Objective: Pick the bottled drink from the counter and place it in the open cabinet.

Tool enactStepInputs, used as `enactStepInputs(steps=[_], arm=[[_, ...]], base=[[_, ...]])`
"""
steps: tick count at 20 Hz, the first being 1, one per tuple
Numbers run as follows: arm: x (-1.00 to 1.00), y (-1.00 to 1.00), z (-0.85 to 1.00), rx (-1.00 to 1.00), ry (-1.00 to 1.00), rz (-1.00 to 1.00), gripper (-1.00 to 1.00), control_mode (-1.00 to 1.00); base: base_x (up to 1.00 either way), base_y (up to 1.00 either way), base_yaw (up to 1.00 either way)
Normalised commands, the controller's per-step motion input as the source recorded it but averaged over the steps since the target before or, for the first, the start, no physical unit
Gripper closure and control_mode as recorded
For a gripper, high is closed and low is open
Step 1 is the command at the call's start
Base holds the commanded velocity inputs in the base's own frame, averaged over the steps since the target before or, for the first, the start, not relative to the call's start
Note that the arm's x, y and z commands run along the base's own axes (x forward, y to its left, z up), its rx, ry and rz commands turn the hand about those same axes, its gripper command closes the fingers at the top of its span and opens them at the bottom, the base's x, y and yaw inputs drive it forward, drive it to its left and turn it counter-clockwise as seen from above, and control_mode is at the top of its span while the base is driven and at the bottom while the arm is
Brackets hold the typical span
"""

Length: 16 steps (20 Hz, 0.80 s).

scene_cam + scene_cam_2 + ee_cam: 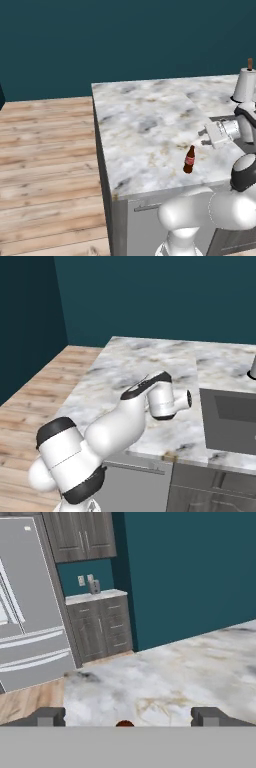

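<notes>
Jaws spread wide on the gripper (125, 717), nothing held, bottled drink (189, 159) upright on the marbled counter (145, 125) with its red cap (124, 724) peeking centred just below the fingertips (50, 716) (good line-up), so: lower straight, straddle the neck, then squeeze.

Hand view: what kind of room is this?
Most likely a kitchen, rendered. It shows a steel fridge, grey cabinets above a short worktop, and the marbled counter bearing the bottled drink.
</notes>
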Motion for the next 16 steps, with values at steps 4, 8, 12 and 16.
enactStepInputs(steps=[4, 8, 12, 16], arm=[[0.00, 0.00, -0.41, 0.00, 0.00, 0.04, -1.00, -1.00], [-0.02, 0.00, -0.31, 0.00, 0.00, 0.02, -1.00, -1.00], [-0.13, 0.00, -0.26, 0.00, 0.00, 0.00, -1.00, -1.00], [-0.20, 0.00, -0.26, 0.00, 0.00, 0.00, -1.00, -1.00]], base=[[0.00, 0.00, 0.00], [0.00, 0.00, 0.00], [0.00, 0.00, 0.00], [0.00, 0.00, 0.00]])
